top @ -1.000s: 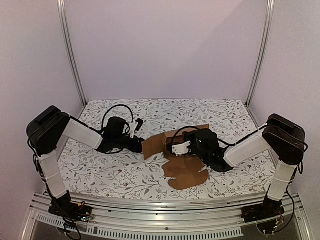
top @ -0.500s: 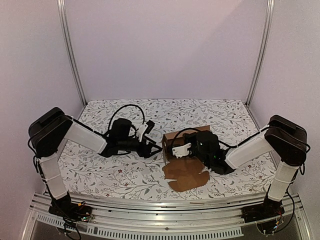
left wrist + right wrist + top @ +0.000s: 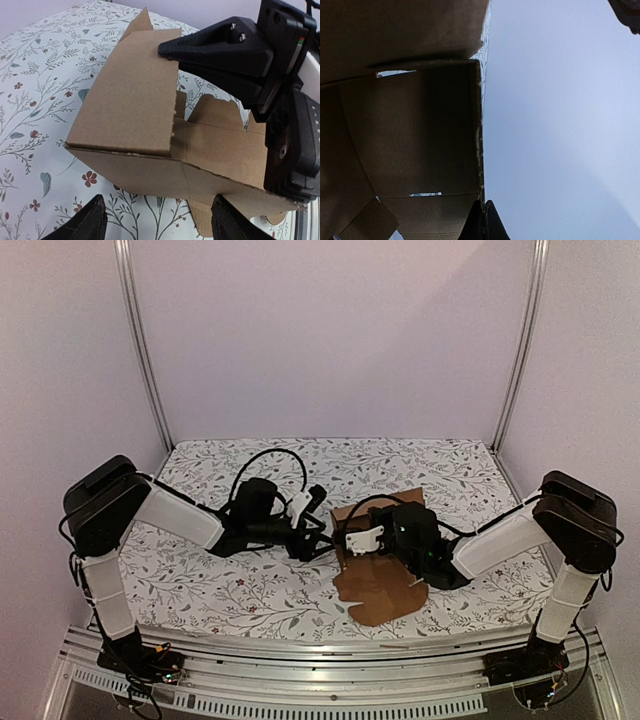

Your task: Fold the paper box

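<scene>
Standing wide open and empty, the left gripper faces the paper box close at its 12 o'clock — crease running roughly 9 to 3 — right of centre on the table, where the right gripper is pinched closed on a raised panel's edge.

You are looking at plain brown cardboard in the paper box: matt and slightly fibrous, with rough cut edges. The worktop has a matt, cloth-like cover with a floral print. The left claw and right claw are black plastic with a faint sheen. The arm casings are smooth plastic. The frame posts are brushed metal.
</scene>
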Motion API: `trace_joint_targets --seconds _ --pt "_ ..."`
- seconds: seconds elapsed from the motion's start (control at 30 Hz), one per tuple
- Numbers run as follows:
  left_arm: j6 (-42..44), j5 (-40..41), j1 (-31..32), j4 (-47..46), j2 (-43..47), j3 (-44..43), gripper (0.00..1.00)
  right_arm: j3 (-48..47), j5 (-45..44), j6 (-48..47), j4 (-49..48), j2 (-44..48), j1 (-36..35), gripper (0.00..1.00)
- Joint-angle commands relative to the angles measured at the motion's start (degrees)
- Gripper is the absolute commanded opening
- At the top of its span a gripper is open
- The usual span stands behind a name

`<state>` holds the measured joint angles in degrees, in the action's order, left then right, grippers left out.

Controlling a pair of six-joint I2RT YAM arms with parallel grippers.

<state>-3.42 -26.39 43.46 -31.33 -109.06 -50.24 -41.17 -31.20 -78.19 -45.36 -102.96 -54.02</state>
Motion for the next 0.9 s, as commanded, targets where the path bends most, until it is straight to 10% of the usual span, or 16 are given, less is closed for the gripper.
trace_joint_targets --seconds 0.0,0.87 --pt "2.4 -2.7 1.7 -2.2 1.3 1.3 0.72 1.0 -0.2 1.8 1.1 1.4 -0.9 0.00" --pt "-5.6 17.4 2.1 2.7 6.8 3.3 0.71 2.3 -0.1 -4.6 1.4 3.5 -1.1 0.00"
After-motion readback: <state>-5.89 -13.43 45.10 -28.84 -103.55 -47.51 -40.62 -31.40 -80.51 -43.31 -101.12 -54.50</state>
